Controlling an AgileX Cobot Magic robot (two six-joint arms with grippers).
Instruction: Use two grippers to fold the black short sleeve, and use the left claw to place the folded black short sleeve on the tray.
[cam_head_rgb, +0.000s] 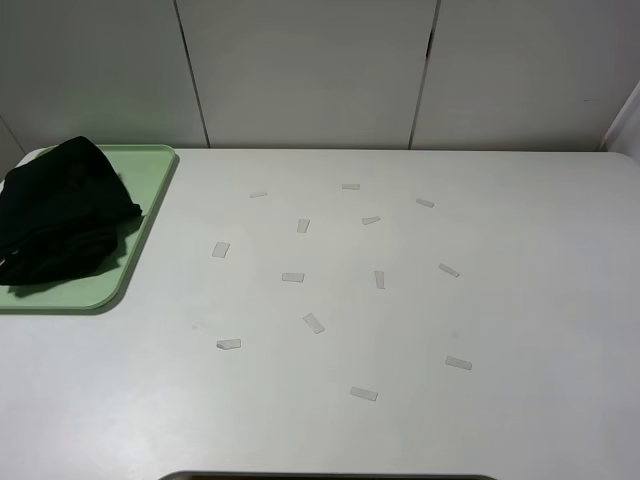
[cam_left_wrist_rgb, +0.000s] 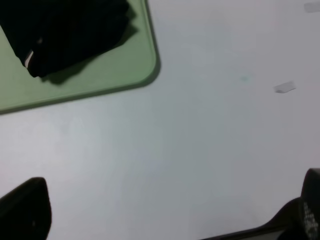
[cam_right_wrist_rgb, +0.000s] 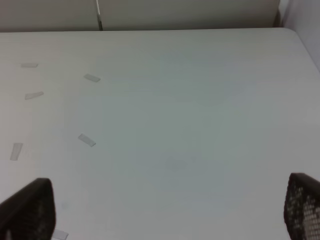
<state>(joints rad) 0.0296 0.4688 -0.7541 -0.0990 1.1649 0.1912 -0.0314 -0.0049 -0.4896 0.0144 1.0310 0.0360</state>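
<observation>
The black short sleeve (cam_head_rgb: 62, 210) lies bunched and folded on the pale green tray (cam_head_rgb: 152, 170) at the table's far left. The left wrist view shows the same black short sleeve (cam_left_wrist_rgb: 65, 32) on the tray (cam_left_wrist_rgb: 115, 70), with a small pale patch at its edge. My left gripper (cam_left_wrist_rgb: 170, 215) is open over bare table beside the tray's corner, nothing between its fingers (cam_left_wrist_rgb: 25, 207). My right gripper (cam_right_wrist_rgb: 170, 210) is open too, over the bare right part of the table. Neither arm shows in the exterior high view.
Several short strips of clear tape (cam_head_rgb: 292, 277) are stuck over the middle of the white table (cam_head_rgb: 520, 300). A panelled wall (cam_head_rgb: 300, 70) runs behind the table's far edge. A dark edge (cam_head_rgb: 330, 476) shows at the front.
</observation>
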